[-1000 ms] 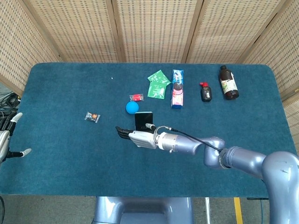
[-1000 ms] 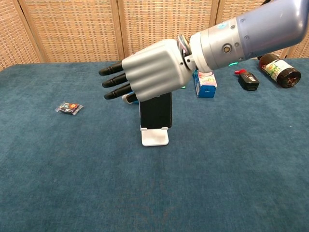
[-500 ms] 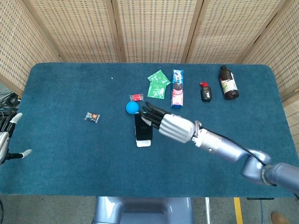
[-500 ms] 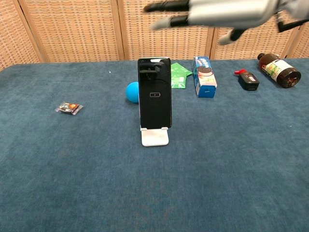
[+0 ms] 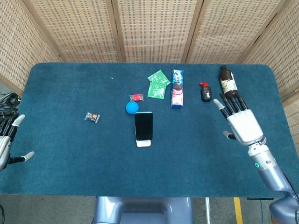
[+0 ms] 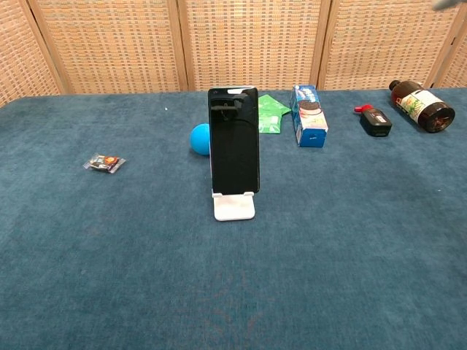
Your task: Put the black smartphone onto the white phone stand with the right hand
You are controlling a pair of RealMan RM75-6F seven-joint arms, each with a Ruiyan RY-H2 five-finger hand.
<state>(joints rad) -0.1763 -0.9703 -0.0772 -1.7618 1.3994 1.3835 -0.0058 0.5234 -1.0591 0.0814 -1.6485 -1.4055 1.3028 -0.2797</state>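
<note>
The black smartphone [image 6: 233, 140] stands upright on the white phone stand [image 6: 234, 206], its lower edge in the lip so it leans back unsupported (the placement appears complete). The right hand [image 5: 241, 122] hangs well apart near the table's right side, fingers spread and empty. The left hand [image 5: 7, 142], also spread and empty, idles at the left edge.

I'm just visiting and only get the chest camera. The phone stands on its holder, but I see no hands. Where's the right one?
Observer: The right hand is over the right side of the table, fingers spread, holding nothing.
Visitor: Near anything?
Observer: It points toward the brown bottle.
Visitor: And the left?
Observer: The left hand sits past the table's left edge, empty too.
</note>
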